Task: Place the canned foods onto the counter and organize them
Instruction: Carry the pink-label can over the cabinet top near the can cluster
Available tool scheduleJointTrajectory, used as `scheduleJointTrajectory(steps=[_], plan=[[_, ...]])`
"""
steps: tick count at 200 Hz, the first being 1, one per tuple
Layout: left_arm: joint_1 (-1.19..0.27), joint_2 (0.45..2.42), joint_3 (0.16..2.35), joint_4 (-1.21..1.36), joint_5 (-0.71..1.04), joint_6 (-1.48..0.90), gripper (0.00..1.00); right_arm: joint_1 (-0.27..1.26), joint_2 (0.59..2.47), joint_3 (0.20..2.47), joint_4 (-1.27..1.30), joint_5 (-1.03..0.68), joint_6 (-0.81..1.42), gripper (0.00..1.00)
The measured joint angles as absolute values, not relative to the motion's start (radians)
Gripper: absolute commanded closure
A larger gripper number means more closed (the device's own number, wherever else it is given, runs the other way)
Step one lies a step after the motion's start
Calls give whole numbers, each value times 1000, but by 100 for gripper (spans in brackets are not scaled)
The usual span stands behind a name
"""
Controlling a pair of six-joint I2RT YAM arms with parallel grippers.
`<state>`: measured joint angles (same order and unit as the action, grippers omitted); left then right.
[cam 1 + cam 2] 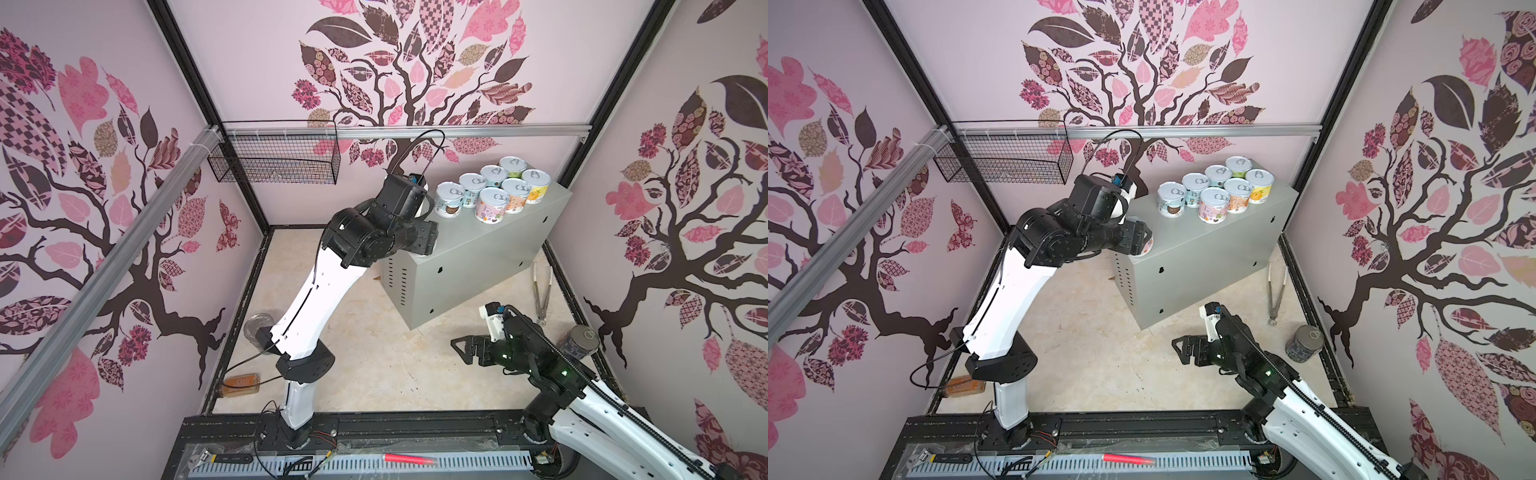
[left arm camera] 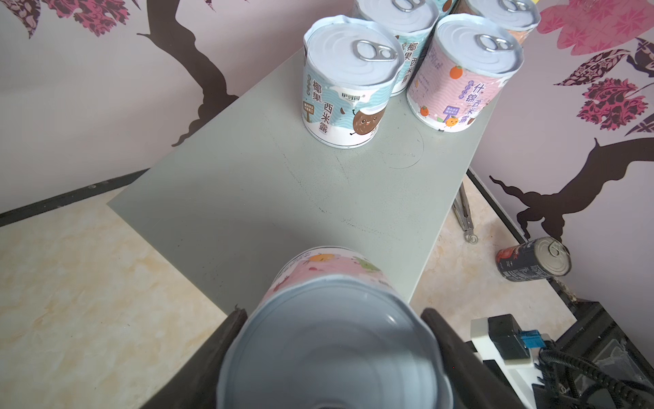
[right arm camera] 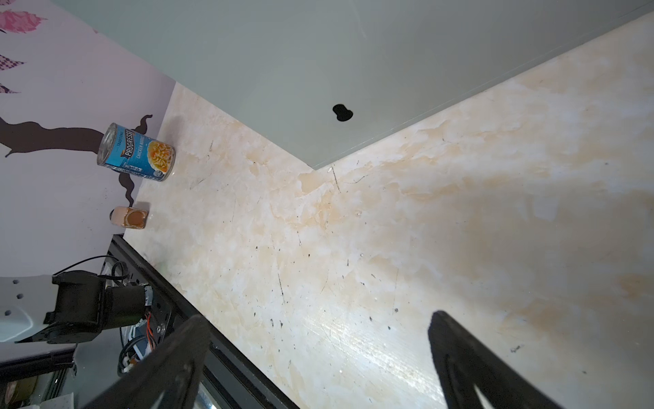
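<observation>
Seven cans stand on the tabletop; the left fingers clamp an eighth can above it. The right fingers gape empty; the blue can and dark can are not yet up.

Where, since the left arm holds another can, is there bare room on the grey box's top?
The top of the light-grey sheet-metal box is bare from the pale-blue coconut-labelled can and lilac-pink orange-printed can to the end where the left end effector holds a pink fruit-printed can. The far end is crowded with pull-tab cans.

Overhead stereo pair, two wrist close-ups
</observation>
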<state>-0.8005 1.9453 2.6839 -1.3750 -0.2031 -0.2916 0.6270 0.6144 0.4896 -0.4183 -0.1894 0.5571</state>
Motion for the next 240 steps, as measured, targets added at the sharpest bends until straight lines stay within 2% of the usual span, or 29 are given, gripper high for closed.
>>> scheduleJointTrajectory(steps=[46, 96, 169, 213, 228, 240], plan=[[-787, 1967, 2696, -1347, -192, -295, 38, 627, 614, 476, -403, -199, 560, 0], [-778, 1982, 2699, -1313, -162, -300, 18, 627, 614, 471, -394, -212, 562, 0], [-778, 1988, 2698, -1229, -137, -297, 7, 627, 602, 456, -385, -230, 576, 0], [-778, 1872, 2558, -1148, -141, -256, 13, 627, 603, 458, -393, -227, 576, 0], [-778, 1794, 2496, -1129, -157, -244, 21, 627, 603, 466, -407, -222, 576, 0], [-778, 1728, 2448, -1112, -168, -242, 33, 627, 603, 482, -416, -216, 576, 0]])
